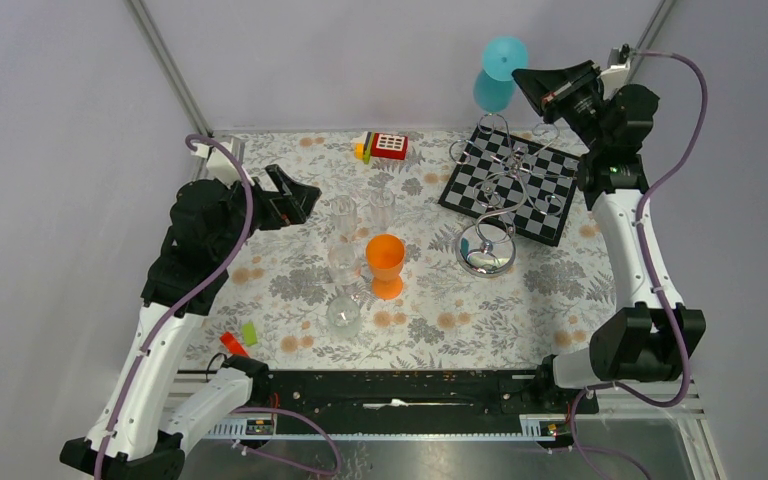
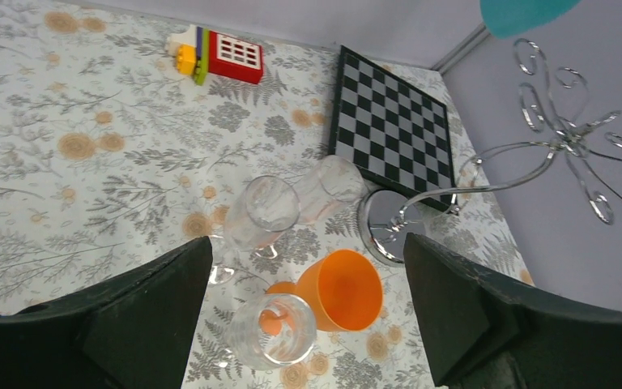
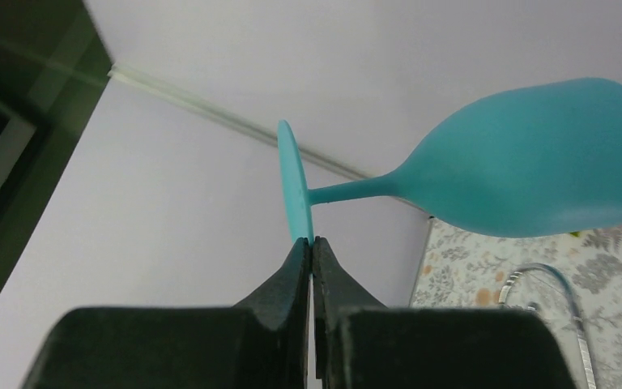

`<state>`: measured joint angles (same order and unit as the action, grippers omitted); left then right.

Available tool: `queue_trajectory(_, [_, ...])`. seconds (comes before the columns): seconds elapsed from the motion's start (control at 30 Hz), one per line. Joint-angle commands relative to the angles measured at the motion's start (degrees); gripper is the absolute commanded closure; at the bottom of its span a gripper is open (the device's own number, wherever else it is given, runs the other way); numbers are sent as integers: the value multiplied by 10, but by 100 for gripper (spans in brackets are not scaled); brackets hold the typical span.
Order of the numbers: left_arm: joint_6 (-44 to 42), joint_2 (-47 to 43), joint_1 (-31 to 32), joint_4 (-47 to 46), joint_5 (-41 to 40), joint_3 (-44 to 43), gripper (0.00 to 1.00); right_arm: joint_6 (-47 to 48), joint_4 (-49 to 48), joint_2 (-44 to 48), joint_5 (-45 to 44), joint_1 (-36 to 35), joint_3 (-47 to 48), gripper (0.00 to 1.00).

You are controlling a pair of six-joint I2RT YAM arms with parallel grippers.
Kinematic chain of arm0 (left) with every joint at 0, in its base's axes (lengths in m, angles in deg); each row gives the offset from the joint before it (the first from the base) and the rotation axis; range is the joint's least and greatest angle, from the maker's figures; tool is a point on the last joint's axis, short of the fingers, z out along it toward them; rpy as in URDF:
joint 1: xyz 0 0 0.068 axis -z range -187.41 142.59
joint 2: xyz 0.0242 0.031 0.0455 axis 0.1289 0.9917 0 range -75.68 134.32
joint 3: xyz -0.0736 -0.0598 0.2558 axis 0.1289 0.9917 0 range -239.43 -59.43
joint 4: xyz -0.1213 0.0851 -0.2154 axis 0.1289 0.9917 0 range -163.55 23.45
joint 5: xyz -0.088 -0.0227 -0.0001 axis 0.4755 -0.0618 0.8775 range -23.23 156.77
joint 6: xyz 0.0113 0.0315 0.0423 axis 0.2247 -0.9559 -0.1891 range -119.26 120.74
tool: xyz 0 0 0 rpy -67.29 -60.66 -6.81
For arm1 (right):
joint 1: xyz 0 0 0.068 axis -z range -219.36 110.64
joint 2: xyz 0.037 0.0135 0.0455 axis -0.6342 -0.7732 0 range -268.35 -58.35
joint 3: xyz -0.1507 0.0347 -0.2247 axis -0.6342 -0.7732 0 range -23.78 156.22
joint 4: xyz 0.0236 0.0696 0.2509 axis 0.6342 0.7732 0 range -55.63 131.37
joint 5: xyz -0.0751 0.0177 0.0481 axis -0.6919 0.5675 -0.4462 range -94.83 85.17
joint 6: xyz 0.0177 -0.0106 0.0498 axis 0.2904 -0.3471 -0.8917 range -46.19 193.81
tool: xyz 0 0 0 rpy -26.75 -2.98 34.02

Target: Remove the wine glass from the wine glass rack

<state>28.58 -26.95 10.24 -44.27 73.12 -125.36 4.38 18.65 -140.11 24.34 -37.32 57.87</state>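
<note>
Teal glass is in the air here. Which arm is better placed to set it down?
Right. The right pincer is shut on the foot of the teal wine glass, above the wine glass rack. The left pincer is open and empty, by the orange cup.

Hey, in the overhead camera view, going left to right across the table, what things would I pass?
First the red and green pieces → left gripper → orange cup → wine glass rack. The checkered board and teal wine glass overlap the rack, so I've skipped them.
</note>
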Motion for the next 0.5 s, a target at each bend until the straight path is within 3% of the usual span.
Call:
queue_trajectory(0.0, [24, 0, -2, -69, 69, 4, 4, -38, -170, 19, 114, 2, 33, 100])
queue_trajectory(0.2, [99, 8, -2, -169, 156, 26, 4, -143, -263, 46, 157, 1, 1, 100])
queue_trajectory(0.4, [255, -5, -2, -444, 235, 105, 4, -377, -457, 61, 154, -1, -70, 100])
queue_trajectory(0.47, [302, 7, -2, -525, 256, 118, 4, -426, -468, 73, 158, -5, -85, 100])
